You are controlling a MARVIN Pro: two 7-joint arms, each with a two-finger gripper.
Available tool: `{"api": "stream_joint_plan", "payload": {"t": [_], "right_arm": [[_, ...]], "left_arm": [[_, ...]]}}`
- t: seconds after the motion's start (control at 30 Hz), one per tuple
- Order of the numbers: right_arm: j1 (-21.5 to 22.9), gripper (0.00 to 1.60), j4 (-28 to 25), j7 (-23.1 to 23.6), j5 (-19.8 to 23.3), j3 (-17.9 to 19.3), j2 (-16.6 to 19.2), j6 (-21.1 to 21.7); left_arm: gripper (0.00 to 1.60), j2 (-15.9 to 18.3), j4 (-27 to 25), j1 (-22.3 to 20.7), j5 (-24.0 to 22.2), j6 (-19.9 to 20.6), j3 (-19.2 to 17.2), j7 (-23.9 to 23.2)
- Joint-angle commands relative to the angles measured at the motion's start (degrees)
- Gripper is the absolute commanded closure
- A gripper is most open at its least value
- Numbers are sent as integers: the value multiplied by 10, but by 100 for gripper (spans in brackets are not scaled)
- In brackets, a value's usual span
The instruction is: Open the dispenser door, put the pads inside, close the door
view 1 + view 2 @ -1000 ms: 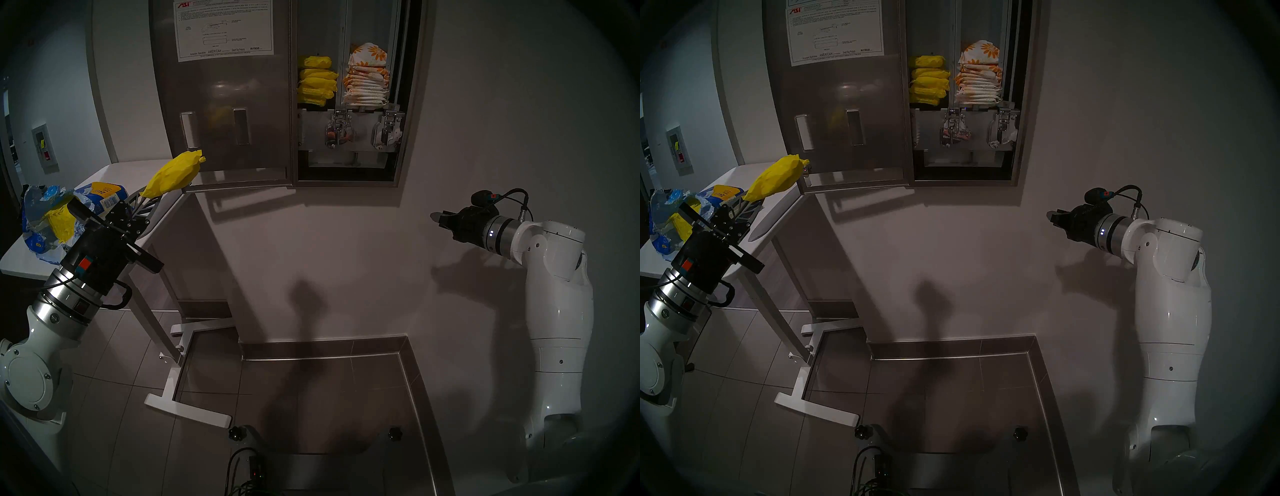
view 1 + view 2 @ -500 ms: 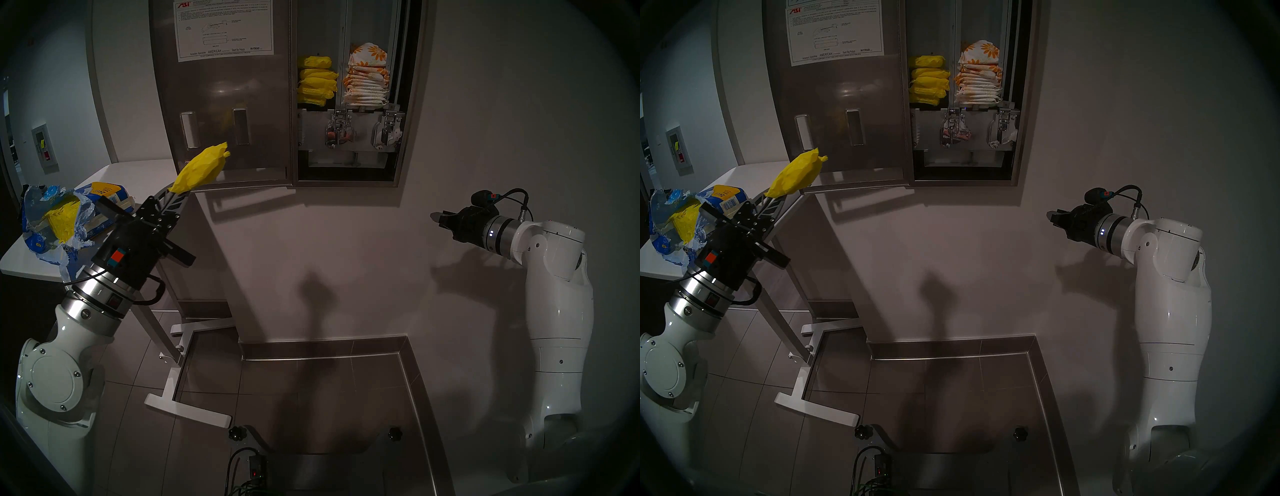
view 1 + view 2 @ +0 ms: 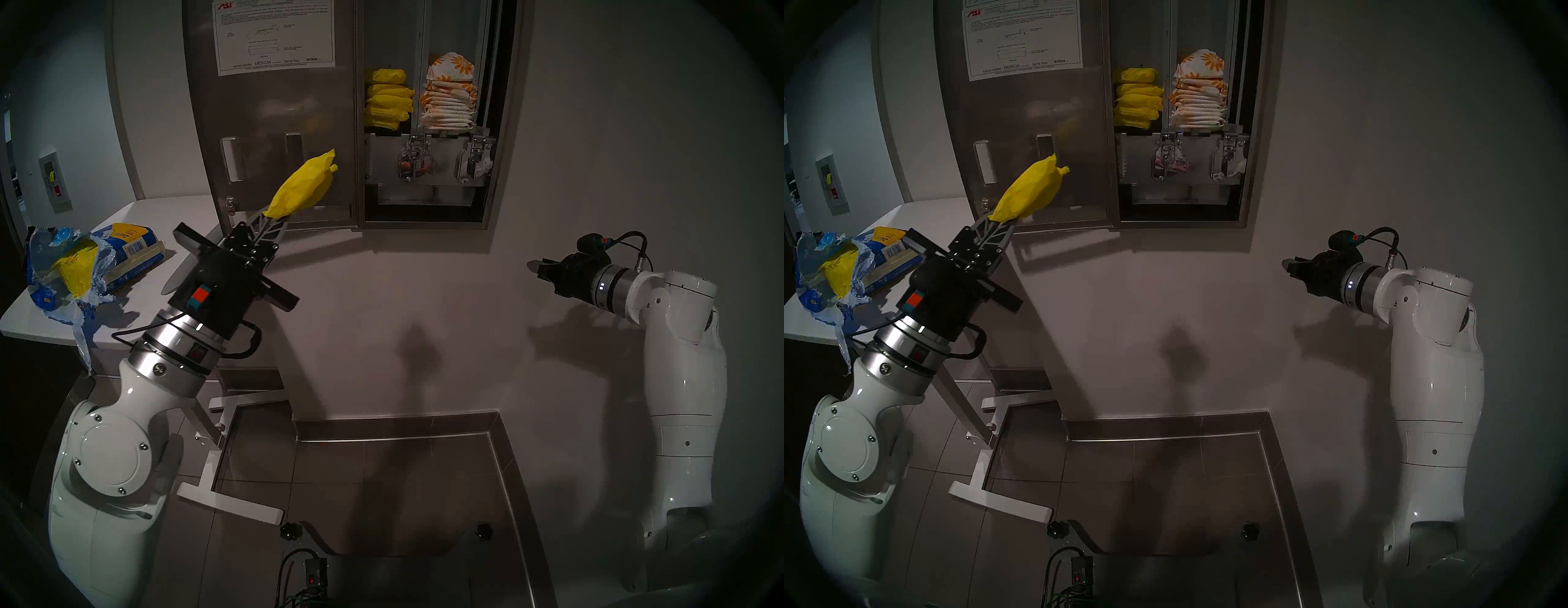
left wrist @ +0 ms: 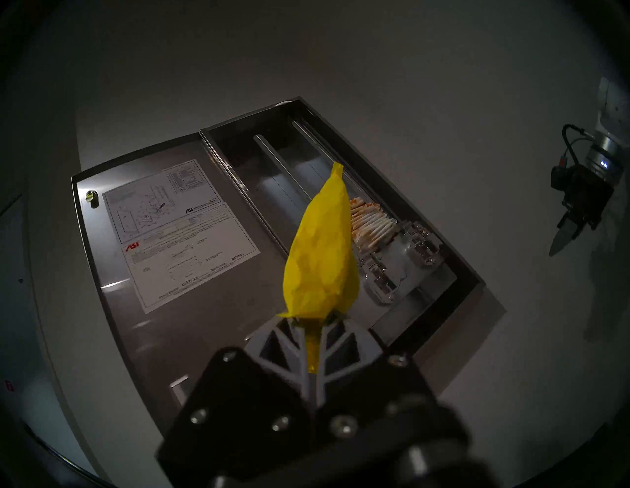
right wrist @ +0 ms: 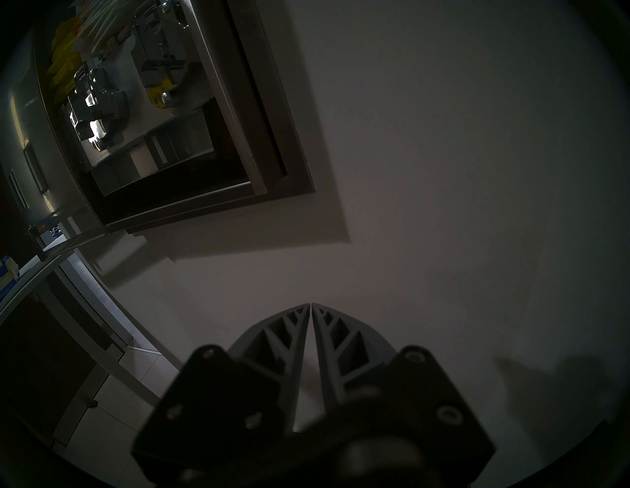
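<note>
We see the left claw [image 3: 271, 217] clamped tight on the tail of a yellow pad [image 3: 303, 187], which sticks up at a slant near the upper middle of the head view, in front of the lower part of the open door [image 3: 271, 110]. More yellow pads [image 3: 388, 102] sit stacked in the cabinet's left column at the top centre, beside a stack of flowered white packets [image 3: 449, 97]. The right claw [image 5: 311, 305], at the right edge of the head view, holds nothing, its tips seemingly touching. A torn blue pack [image 3: 85, 267] lies on the white table [image 3: 178, 212] at the left.
</note>
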Motion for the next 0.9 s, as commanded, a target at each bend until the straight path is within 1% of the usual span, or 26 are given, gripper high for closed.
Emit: {"api": "stream_joint_plan", "payload": {"t": [0.0, 0.07, 0.1, 0.17, 0.6, 0.63, 0.67, 0.7, 0.73, 0.77, 0.87], "right_arm": [[16, 108, -15, 1, 1, 1, 4, -1], [16, 108, -15, 1, 1, 1, 4, -1], [16, 108, -15, 0, 1, 1, 4, -1], [16, 108, -15, 0, 1, 1, 4, -1], [16, 108, -16, 0, 1, 1, 4, -1], [16, 108, -16, 0, 1, 1, 4, -1], [16, 108, -16, 0, 1, 1, 4, -1], [16, 108, -16, 0, 1, 1, 4, -1], [16, 108, -16, 0, 1, 1, 4, -1], [16, 108, -16, 0, 1, 1, 4, -1], [16, 108, -15, 0, 2, 1, 4, -1]], "left_arm": [[160, -20, -16, -63, 21, 39, 53, 30], [160, -26, -16, -82, 33, 59, 68, 35], [160, -27, -16, -76, 37, 60, 70, 40], [160, -33, -16, -94, 48, 79, 83, 44], [160, -56, -16, -133, 110, 156, 134, 78], [160, -54, -16, -135, 118, 159, 138, 79], [160, -41, -16, -138, 138, 163, 142, 75], [160, -41, -16, -138, 138, 163, 142, 75], [160, -29, -16, -148, 160, 170, 154, 69], [160, -29, -16, -148, 160, 170, 154, 69], [160, -12, -16, -168, 196, 178, 171, 57]]}}
